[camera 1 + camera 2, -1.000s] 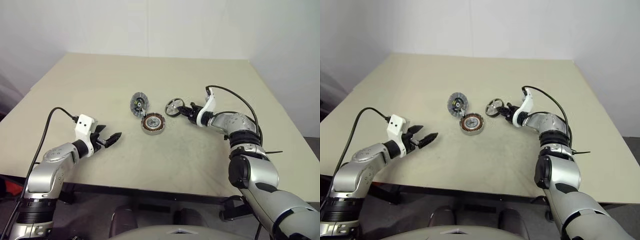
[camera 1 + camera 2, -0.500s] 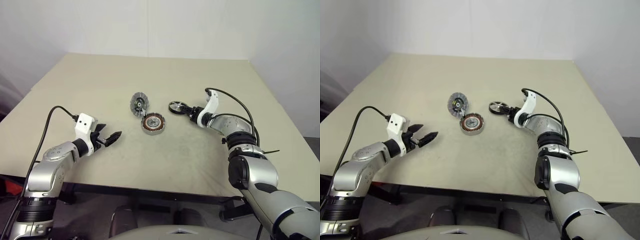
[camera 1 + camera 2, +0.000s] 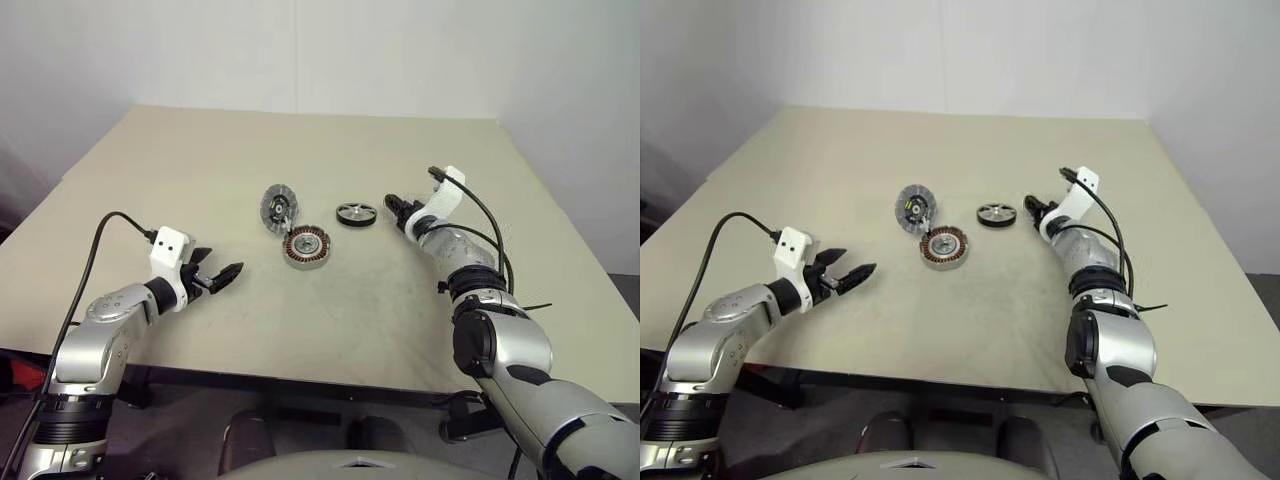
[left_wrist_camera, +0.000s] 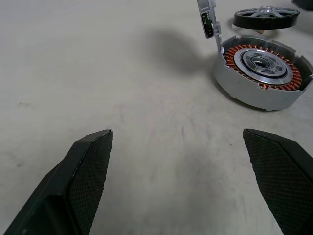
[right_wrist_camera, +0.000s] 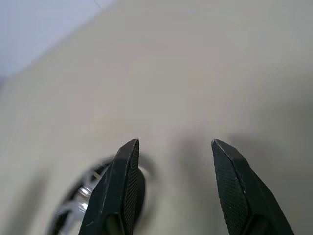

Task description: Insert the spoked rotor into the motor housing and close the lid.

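Note:
The spoked rotor (image 3: 355, 214) lies flat on the table, just right of and behind the motor housing (image 3: 306, 246), whose copper windings face up. The lid (image 3: 277, 207) stands tilted on its edge at the housing's far left side. My right gripper (image 3: 397, 205) hovers a short way right of the rotor, open, with nothing between its fingers. In the right wrist view the rotor (image 5: 78, 208) shows partly behind one finger. My left gripper (image 3: 222, 275) is open low over the table, left of the housing (image 4: 264, 68) and pointing toward it.
The beige table (image 3: 300, 150) stretches bare around the three parts. Its front edge runs close below my left arm, and a white wall stands behind the far edge.
My right gripper has opened and let go of the rotor, which was held tilted and now lies flat. The gripper has drawn back to the right. My left arm has not moved.

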`<state>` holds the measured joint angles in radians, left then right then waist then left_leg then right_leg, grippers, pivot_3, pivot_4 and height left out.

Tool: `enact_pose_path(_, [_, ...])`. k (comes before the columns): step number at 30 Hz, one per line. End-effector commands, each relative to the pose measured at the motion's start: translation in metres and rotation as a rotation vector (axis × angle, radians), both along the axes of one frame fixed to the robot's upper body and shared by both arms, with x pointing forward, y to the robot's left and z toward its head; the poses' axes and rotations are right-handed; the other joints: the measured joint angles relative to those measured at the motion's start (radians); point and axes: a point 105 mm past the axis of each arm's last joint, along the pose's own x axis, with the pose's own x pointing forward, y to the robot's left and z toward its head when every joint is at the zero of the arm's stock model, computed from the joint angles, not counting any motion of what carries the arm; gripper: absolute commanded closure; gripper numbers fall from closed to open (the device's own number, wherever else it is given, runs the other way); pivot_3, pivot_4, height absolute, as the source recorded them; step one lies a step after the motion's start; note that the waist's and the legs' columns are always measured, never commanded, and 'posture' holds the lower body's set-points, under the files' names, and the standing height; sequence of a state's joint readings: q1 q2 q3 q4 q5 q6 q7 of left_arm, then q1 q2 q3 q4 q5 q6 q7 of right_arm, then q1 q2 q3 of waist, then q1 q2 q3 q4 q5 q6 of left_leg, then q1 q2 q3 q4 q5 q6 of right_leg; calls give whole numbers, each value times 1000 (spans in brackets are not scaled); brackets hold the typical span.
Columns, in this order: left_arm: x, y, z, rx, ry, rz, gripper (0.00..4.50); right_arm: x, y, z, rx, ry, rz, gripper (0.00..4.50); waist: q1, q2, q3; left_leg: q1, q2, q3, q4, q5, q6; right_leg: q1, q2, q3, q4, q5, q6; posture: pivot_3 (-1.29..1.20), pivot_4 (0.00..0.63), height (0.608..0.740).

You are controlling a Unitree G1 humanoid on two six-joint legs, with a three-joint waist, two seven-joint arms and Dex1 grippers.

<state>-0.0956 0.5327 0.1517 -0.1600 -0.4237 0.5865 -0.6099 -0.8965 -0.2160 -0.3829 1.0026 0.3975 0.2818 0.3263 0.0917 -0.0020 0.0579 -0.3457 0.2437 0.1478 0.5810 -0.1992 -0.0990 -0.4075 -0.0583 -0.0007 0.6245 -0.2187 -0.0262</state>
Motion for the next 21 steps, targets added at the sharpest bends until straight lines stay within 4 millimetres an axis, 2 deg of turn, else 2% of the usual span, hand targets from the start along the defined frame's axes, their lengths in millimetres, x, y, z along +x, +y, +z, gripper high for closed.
enact_pose_path(1, [2,0,11,10,-44,-12,0,-1,45,51,-18,-232,243,1880,-8,0,0,-2,0,0,0,0,0,0,0,0,0,0,0,0,0,740])
enact_pose_path(4, [2,-1,11,10,-44,-13,0,-15,71,61,-58,-317,395,1880,-14,0,0,-2,0,0,0,0,0,0,0,0,0,0,0,0,0,740])
enact_pose_path(6, [2,-1,10,11,-44,-13,0,-27,89,61,-96,-346,504,1880,-13,0,0,-2,0,0,0,0,1,0,0,0,-1,0,0,0,0,740])
enact_pose_path(7, [2,0,10,11,-44,-13,0,-32,94,59,-115,-346,541,2050,-11,0,0,-2,0,0,0,0,1,0,0,0,-1,0,0,0,0,740])
enact_pose_path(9, [2,0,10,11,-44,-11,0,-38,100,54,-140,-336,590,2498,-10,0,0,-2,0,0,0,0,1,0,0,-1,-1,0,0,0,0,740])
enact_pose_path(15, [2,2,11,14,-45,-5,0,-60,116,22,-240,-234,777,4474,-12,0,0,-1,0,0,0,0,1,1,0,0,-1,0,0,0,0,740])
enact_pose_path(18, [2,2,11,14,-44,-4,0,-72,127,10,-291,-210,865,4474,-13,0,0,-2,0,0,0,0,1,1,0,0,-1,0,0,0,0,740])
enact_pose_path(21, [2,2,11,14,-44,-4,0,-79,137,7,-317,-209,921,4474,-15,0,0,-2,0,0,0,0,1,1,0,0,-1,0,0,0,0,740])
